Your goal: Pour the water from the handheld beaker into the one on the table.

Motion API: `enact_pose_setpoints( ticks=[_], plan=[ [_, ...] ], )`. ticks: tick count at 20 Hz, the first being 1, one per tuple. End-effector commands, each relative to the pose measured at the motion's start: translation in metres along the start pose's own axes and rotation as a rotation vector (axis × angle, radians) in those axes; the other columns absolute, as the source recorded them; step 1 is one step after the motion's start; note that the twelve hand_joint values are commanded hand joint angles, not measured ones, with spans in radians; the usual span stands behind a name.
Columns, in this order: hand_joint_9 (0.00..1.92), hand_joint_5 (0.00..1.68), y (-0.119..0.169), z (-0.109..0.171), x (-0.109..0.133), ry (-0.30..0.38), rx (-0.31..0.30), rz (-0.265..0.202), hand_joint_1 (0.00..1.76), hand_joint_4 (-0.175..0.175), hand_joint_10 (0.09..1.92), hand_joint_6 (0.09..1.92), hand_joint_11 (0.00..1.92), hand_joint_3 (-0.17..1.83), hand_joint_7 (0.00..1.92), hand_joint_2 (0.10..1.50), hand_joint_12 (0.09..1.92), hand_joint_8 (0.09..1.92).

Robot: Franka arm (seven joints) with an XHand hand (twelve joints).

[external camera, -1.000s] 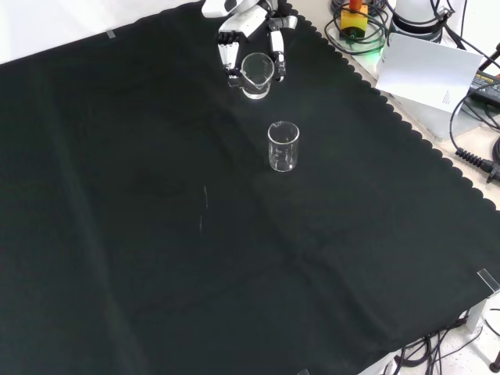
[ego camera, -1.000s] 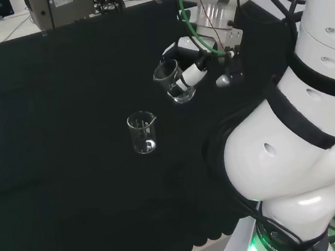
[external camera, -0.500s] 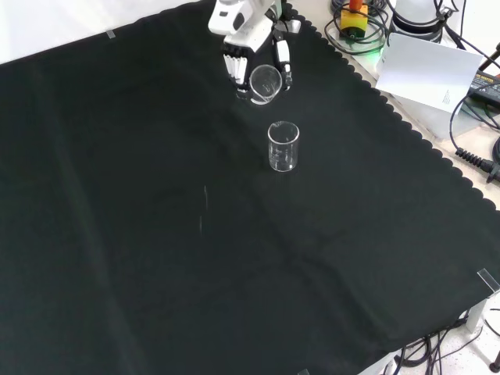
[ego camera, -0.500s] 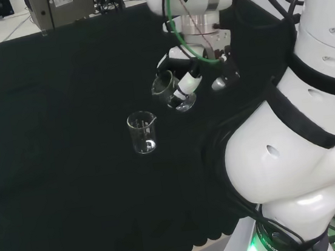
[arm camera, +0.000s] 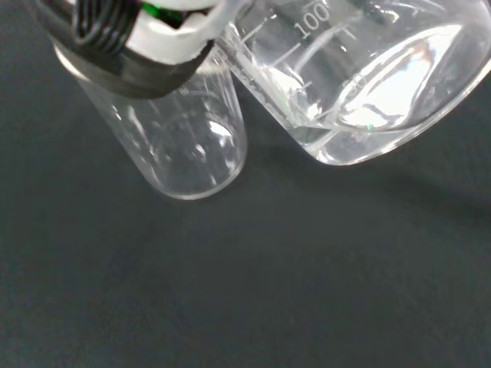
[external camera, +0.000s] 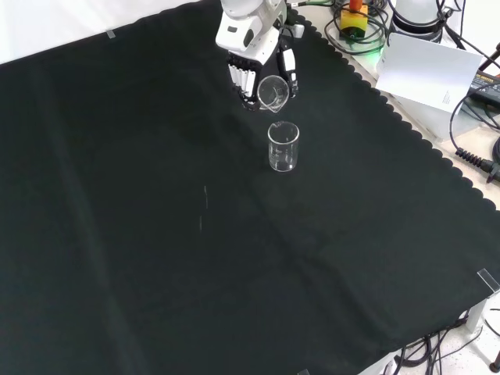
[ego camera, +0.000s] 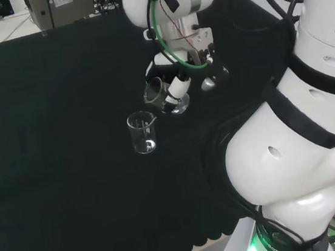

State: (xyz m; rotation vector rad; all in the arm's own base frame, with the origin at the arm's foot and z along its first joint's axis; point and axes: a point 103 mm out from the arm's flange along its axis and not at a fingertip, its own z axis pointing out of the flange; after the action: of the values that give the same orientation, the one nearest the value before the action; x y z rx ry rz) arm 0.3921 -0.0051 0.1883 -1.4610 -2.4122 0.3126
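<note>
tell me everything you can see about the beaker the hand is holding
The held beaker is clear glass with a pour lip and printed graduation marks. The hand has its fingers curled round its wall and carries it above the black cloth. It is tilted, mouth leaning toward the upright beaker on the table, close by it and apart from it. The wrist view shows water pooled in its lower side.

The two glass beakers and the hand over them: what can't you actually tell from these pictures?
- How much water the held beaker contains: clear glass on black cloth in the head and front views.
- Whether any water has reached the standing beaker: too small and see-through there; in the wrist view a blurred part of the hand covers its mouth.
- The hand's palm side: faces away.
</note>
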Motion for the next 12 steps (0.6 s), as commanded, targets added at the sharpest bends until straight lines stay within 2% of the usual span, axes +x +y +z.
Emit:
enact_pose_setpoints(
  ticks=[1,12],
  plan=[
    [1.44,1.04,0.0084,0.0061,0.0086,-0.104,0.125,0.039,1.29,-0.13,0.86,0.88,1.21,-0.17,1.33,1.1,1.01,0.61],
    [1.44,1.05,0.0134,0.0017,0.0143,-0.189,0.213,0.06,1.29,-0.121,0.87,0.88,1.21,-0.17,1.32,1.1,1.02,0.62]
  ],
)
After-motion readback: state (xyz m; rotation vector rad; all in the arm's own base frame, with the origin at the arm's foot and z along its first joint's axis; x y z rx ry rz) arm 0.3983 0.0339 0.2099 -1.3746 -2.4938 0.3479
